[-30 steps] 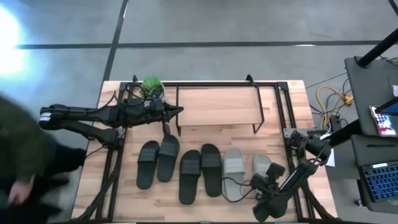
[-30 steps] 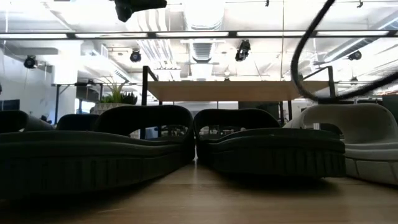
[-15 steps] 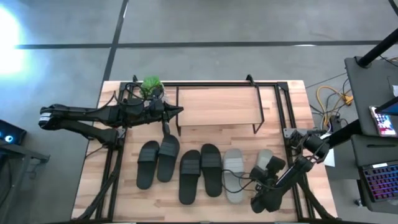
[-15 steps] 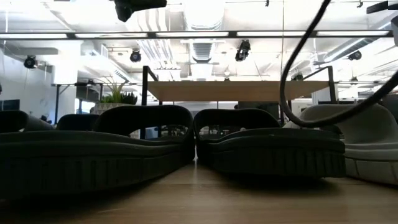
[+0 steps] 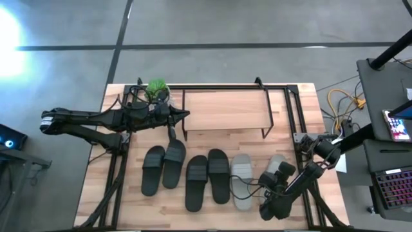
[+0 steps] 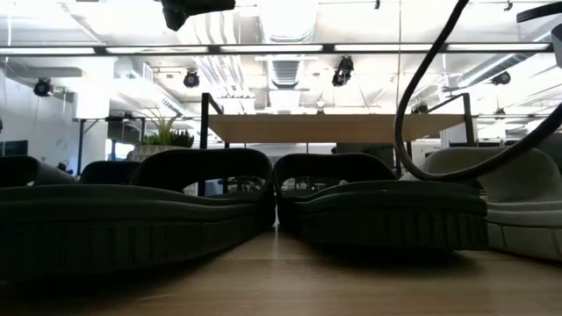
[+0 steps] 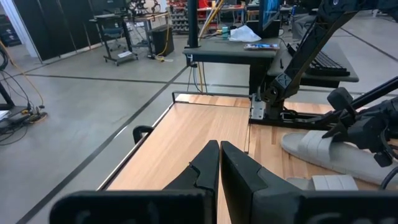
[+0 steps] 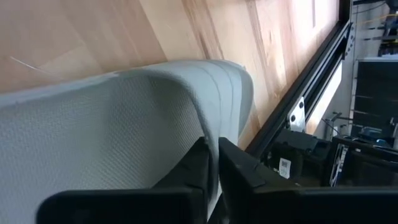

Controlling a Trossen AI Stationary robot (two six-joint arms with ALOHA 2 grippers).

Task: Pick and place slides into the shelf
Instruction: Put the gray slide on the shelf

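Note:
Six slides lie sole-down in a row on the table's near half: two black pairs [image 5: 153,169] [image 5: 175,161] [image 5: 196,182] [image 5: 219,174] and a light grey pair [image 5: 243,180] [image 5: 277,161]. The shelf [image 5: 225,111], a light board on thin black legs, stands behind them. My right gripper [image 5: 275,175] is over the right-hand grey slide [image 8: 124,137], shut on its strap. My left gripper [image 7: 219,152] is shut with nothing in it, level above the shelf's left end [image 5: 185,115]. My right gripper pinches the grey slide's wide strap [image 8: 217,106] between its two fingers, at the strap's edge on the side toward the heel. The fingers slant down from the near right. In the low view the slide's sole [image 6: 527,241] lies on the table.
A small green plant [image 5: 156,89] stands at the shelf's far left corner. Black frame rails [image 5: 302,129] run along the table's left and right sides. The right arm's cable [image 6: 413,132] loops over the slides. A desk with a laptop [image 5: 393,187] stands beyond the right edge.
My right gripper has moved a short way toward the table's far edge, onto the right-hand grey slide, and has then kept still. Its cable has swung with it in the low view. That slide has shifted slightly toward the far right; the others lie where they were.

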